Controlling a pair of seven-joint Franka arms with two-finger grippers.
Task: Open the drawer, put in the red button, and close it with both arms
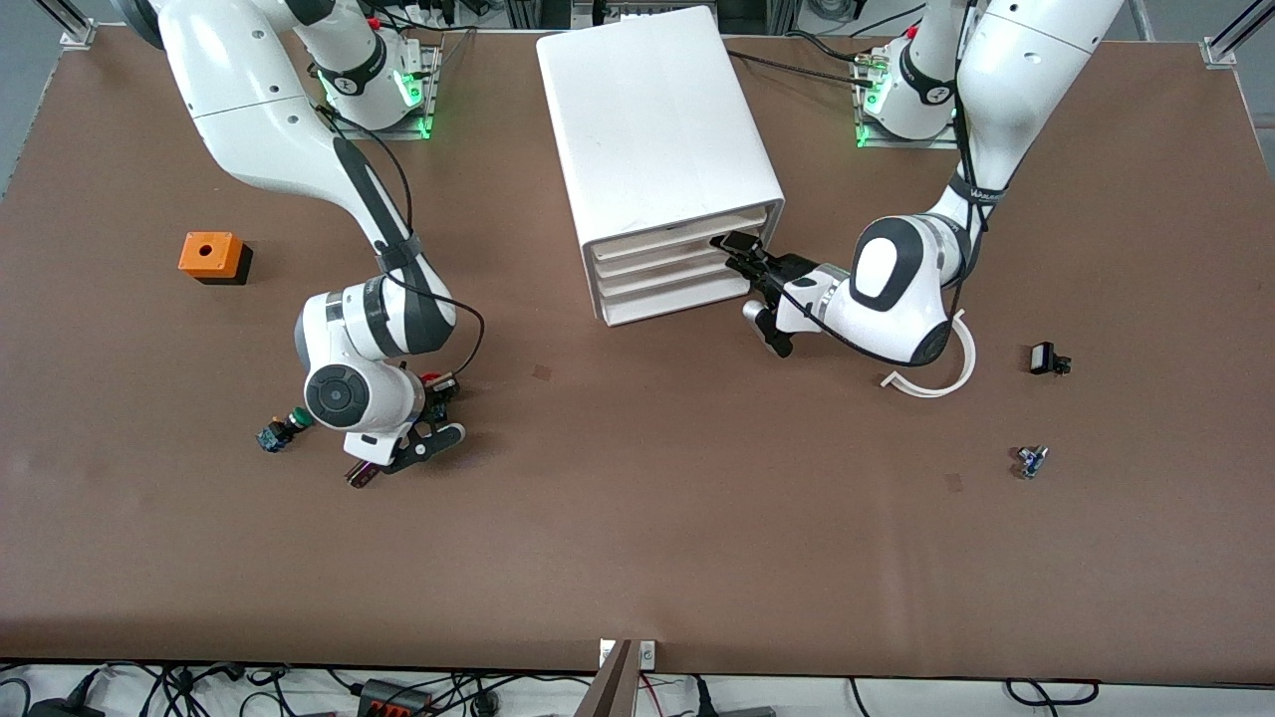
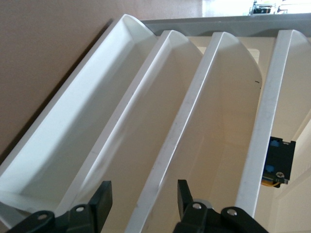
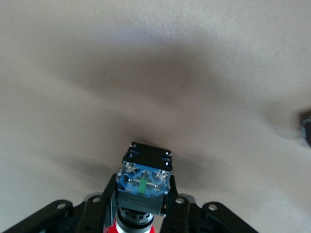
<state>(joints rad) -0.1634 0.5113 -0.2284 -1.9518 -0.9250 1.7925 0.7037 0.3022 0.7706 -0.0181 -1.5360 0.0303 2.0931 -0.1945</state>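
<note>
The white cabinet (image 1: pixel 657 139) stands at the middle of the table's robot side. Its four drawers look pushed in; the uppermost drawer (image 1: pixel 682 229) shows in the left wrist view (image 2: pixel 272 121) as the lip farthest from the table. My left gripper (image 1: pixel 745 265) is at the drawer fronts at the left arm's end, fingers (image 2: pixel 102 199) open, with a drawer lip between them. My right gripper (image 1: pixel 438 396) is low over the table, shut on the red button (image 1: pixel 431 380). In the right wrist view the button's bluish body (image 3: pixel 143 182) sticks out between the fingers.
A green-capped button (image 1: pixel 279 430) lies beside the right gripper. An orange cube (image 1: pixel 211 256) sits toward the right arm's end. A white curved strip (image 1: pixel 936 376), a small black part (image 1: pixel 1046 358) and a small blue part (image 1: pixel 1031 460) lie toward the left arm's end.
</note>
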